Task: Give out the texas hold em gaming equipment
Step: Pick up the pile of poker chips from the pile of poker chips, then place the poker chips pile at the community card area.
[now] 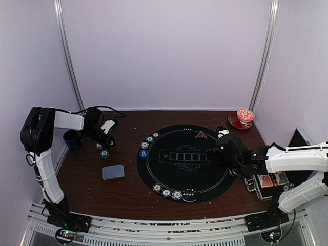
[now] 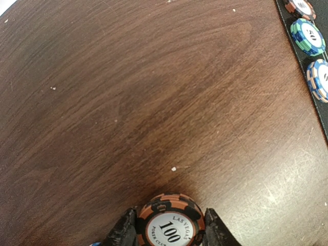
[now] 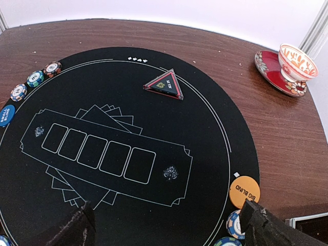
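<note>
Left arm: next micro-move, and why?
Probably a short straight lift. The left gripper looks closed on the orange-and-black 100 chip, with a finger on each side, and the chip seems to sit low on the wooden table. Clearing the surface first should let it travel toward the black mat without dragging.

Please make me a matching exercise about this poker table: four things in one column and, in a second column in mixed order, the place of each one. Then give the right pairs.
Things
1. chip marked 100
2. red triangle marker
3. orange Big Blind disc
4. grey-blue playing cards

Places
A. on the wooden table, left of the black mat
B. at the mat's edge, beside a blue-and-white chip
C. clamped in the left gripper
D. on the mat, on its side far from the arms' bases

Pairs: 1-C, 2-D, 3-B, 4-A
</note>
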Tool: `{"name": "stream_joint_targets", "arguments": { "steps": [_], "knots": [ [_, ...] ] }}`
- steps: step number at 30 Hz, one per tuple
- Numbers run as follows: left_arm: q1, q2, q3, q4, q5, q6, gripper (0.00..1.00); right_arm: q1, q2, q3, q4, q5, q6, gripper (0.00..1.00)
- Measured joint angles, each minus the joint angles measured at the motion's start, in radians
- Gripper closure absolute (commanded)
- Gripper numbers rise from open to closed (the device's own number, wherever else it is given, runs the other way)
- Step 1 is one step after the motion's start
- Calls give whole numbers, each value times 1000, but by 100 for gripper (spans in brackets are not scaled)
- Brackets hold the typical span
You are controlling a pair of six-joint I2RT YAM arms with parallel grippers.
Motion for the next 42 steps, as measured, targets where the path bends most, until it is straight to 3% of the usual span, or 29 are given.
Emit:
{"name": "stream_joint_targets", "arguments": {
  "steps": [9, 23, 33, 42],
  "knots": [
    [3, -15, -6, 0, -1, -2, 69, 0, 0, 0, 0, 0, 0, 0],
    [-19, -160, -39, -1, 20, 16, 69, 0, 0, 0, 1, 21, 4, 0],
    [-320, -196, -30, -50, 3, 31, 69, -19, -45, -2, -5, 113, 55, 0],
    [-615, -122, 190, -114, -32, 14, 69, -95, -179, -51, -28, 178, 124, 0]
  ]
}}
